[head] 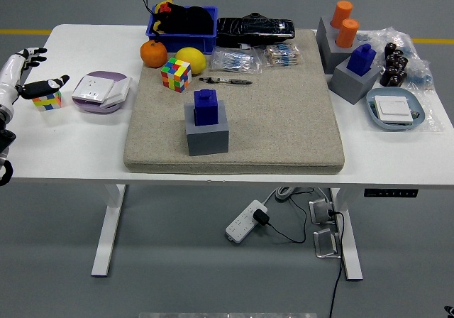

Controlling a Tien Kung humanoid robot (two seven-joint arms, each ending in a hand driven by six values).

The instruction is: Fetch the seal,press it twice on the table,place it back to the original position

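A blue seal (206, 107) stands upright in a grey block holder (207, 130) near the middle of the beige mat (284, 119). A second blue seal (362, 58) sits in another grey holder (352, 80) at the mat's right edge. My left hand (27, 73) hovers at the far left edge of the table, fingers spread and holding nothing, just above a small colourful cube (47, 101). It is far from both seals. My right hand just shows at the bottom right corner of the view.
Left of the mat lies a purple-and-white socket box (101, 91). Along the back are an orange (153, 53), a lemon (191, 60), a Rubik's cube (176, 74), a blue bin (182, 25) and a black pouch (255, 29). Orange cylinders (345, 21) and a plate (396, 111) stand at right.
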